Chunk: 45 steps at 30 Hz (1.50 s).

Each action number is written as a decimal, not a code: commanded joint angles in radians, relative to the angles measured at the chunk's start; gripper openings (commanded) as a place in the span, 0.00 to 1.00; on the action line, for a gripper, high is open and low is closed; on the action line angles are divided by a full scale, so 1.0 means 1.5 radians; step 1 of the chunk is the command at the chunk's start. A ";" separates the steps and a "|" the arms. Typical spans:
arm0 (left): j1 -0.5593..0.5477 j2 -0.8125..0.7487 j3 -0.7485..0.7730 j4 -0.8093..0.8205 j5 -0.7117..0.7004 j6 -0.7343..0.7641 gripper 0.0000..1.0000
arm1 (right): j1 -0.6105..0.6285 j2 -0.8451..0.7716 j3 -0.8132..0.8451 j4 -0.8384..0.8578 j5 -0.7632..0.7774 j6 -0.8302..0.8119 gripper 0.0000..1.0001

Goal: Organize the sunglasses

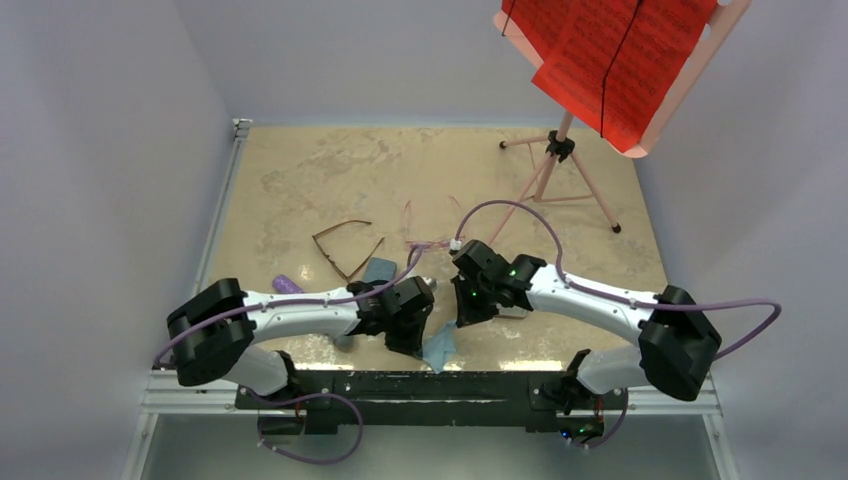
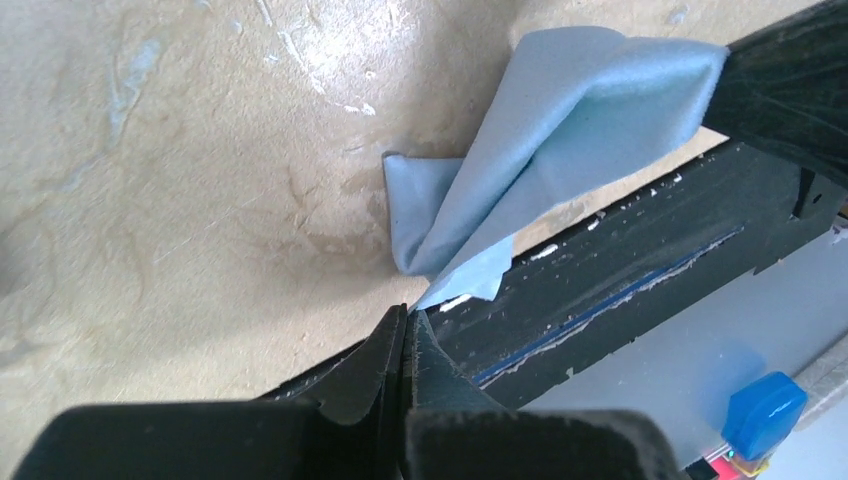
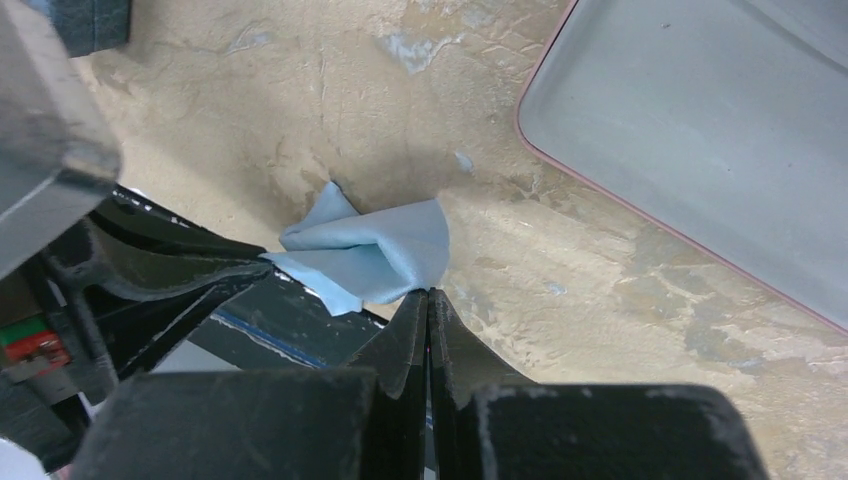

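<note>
Inventory of my workspace:
1. table (image 1: 300,170): tan, marbled top.
2. light blue cloth (image 2: 540,150): crumpled and partly lifted at my near edge.
3. blue-grey case (image 1: 380,268): lies left of centre.
4. small purple object (image 1: 285,283): lies left of that case, apart from it.
5. pink music stand (image 1: 565,150): far right corner, tripod on the tabletop, carrying red sheets (image 1: 610,60).
6. grey shell with pink rim (image 3: 700,130): lies near the cloth.

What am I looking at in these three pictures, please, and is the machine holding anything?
The machine is a left arm and a right arm bolted to a table. One picture looks down from above; the other two come from a camera on each wrist. Each arm ends in a pincer: the left pincer and right pincer are both shut, each apparently pinching a corner of the light blue cloth. On it lie brown sunglasses, pink sunglasses, a blue-grey case and an open pink-rimmed case.
</note>
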 commanded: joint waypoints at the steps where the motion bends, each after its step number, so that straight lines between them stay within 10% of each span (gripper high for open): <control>1: -0.002 -0.054 0.049 -0.070 -0.025 0.035 0.00 | -0.002 -0.042 0.000 -0.003 0.001 -0.010 0.00; 25: -0.030 -0.279 0.144 -0.323 -0.010 0.105 0.00 | 0.112 -0.224 0.032 -0.080 -0.118 0.019 0.00; 45: 0.051 0.104 0.316 -0.256 -0.279 0.170 0.00 | 0.001 0.035 0.133 -0.054 0.126 -0.045 0.00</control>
